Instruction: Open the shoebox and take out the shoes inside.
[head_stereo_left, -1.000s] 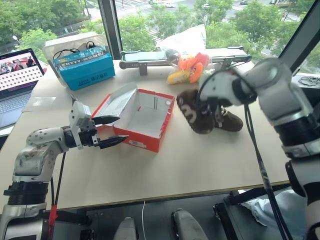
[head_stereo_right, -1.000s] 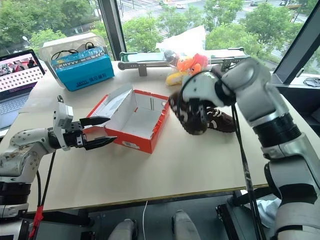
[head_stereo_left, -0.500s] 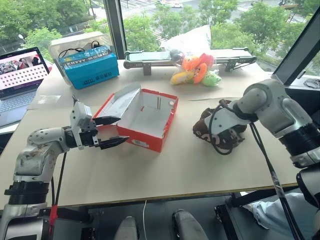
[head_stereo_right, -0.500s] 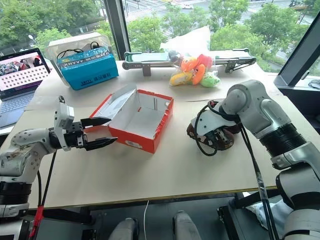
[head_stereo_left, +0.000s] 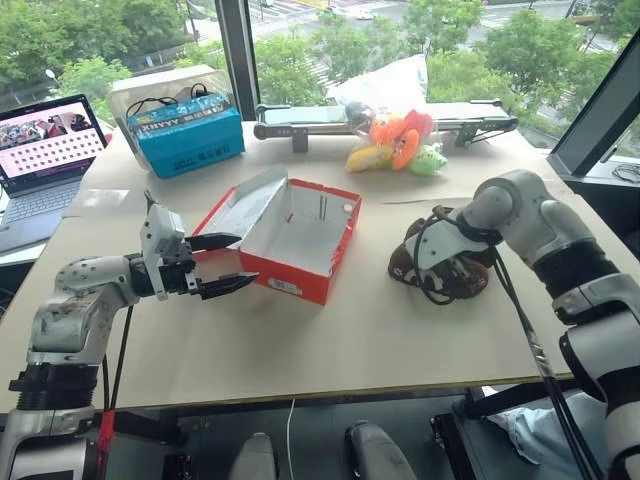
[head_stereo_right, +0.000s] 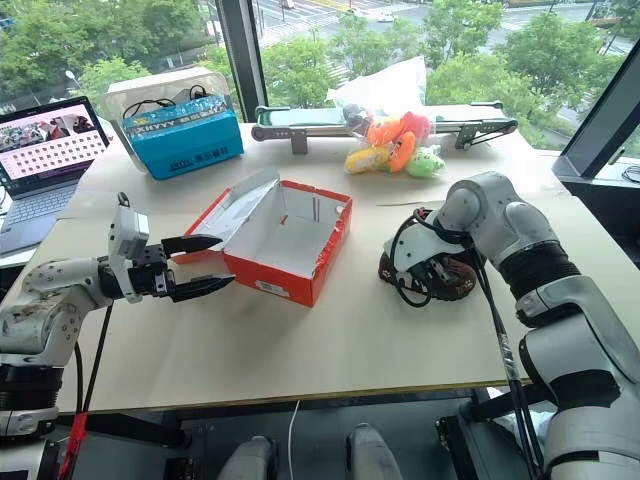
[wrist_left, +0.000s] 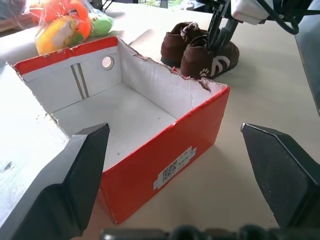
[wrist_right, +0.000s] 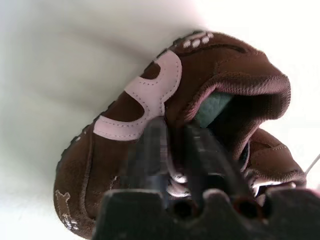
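Two shoes (head_stereo_left: 440, 268) sit on the tabletop (head_stereo_left: 350, 340); soft and light, we judge, best pinched at the collar, where our right tool (wrist_right: 175, 150) nips one; left tool (head_stereo_left: 222, 263) spread.

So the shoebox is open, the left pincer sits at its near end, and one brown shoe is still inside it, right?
Not quite. The shoebox is open and empty: the left wrist view shows its bare grey-white floor. Both shoes stand together on the table beyond it, with the right pincer at them. The left pincer is at the box's near end, as you said.
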